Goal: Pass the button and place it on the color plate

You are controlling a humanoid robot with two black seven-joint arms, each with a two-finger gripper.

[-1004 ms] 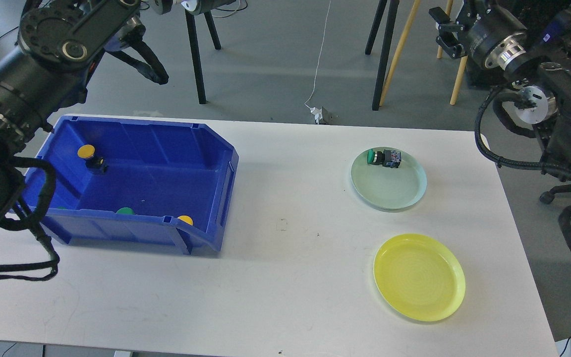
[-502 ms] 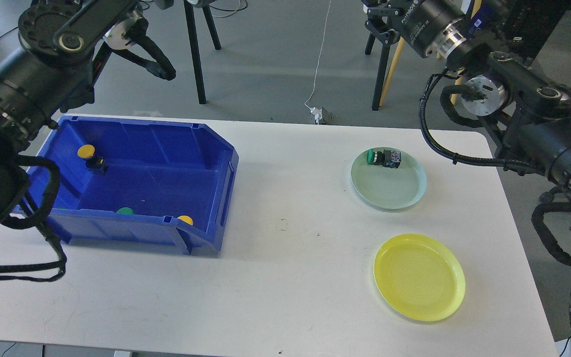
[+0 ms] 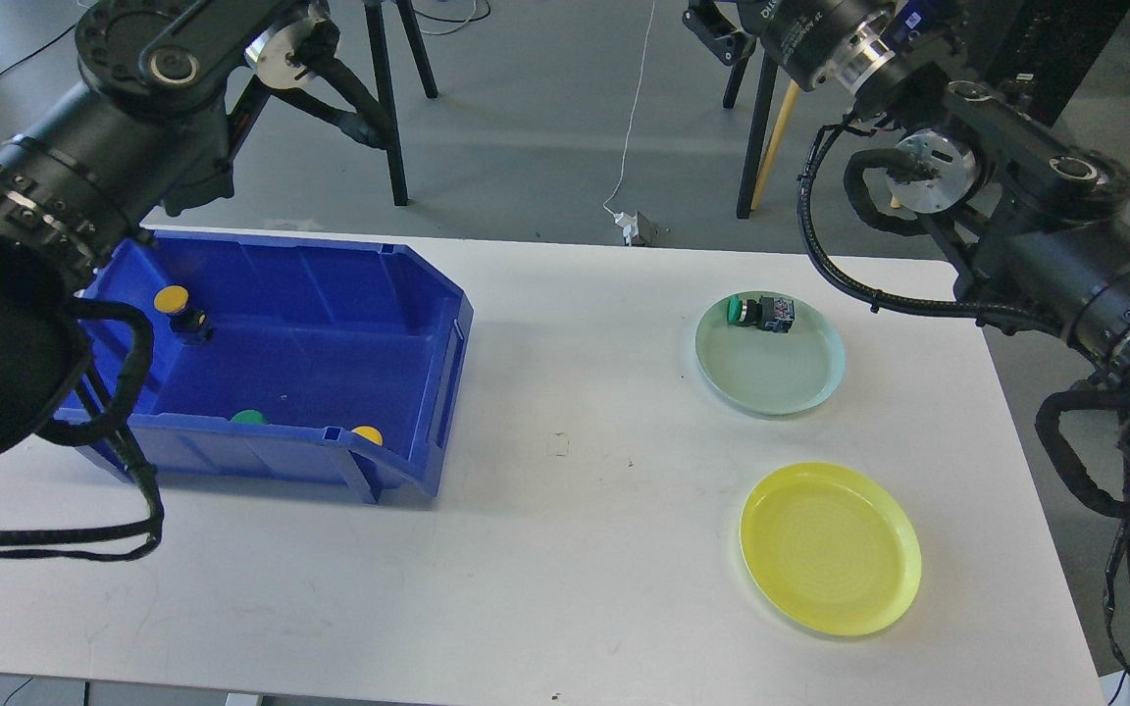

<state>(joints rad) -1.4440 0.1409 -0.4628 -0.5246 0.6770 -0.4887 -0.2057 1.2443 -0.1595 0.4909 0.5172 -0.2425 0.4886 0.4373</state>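
Head view of the counter (image 3: 565,549). A blue bin (image 3: 447,338) stands at left; inside it a yellow button (image 3: 173,302) lies near the far left corner, while a green button (image 3: 249,417) and a second yellow cap (image 3: 366,434) show just behind the front wall. At right, a green plate (image 3: 771,378) already carries a green button (image 3: 761,313) at its far rim; the yellow plate (image 3: 830,549), nearer the viewer, is bare. Both arms are raised above the far edge. The left hand is out of frame, and the right hand (image 3: 707,22) is cut by the top border, so how far either is open, or whether it holds anything, cannot be told. The step in hand is judged to be fetching a yellow button. The left arm should descend vertically inside the bin, clear of its walls, and grip the button's dark body, leaving the cap free for the handover above mid-counter.
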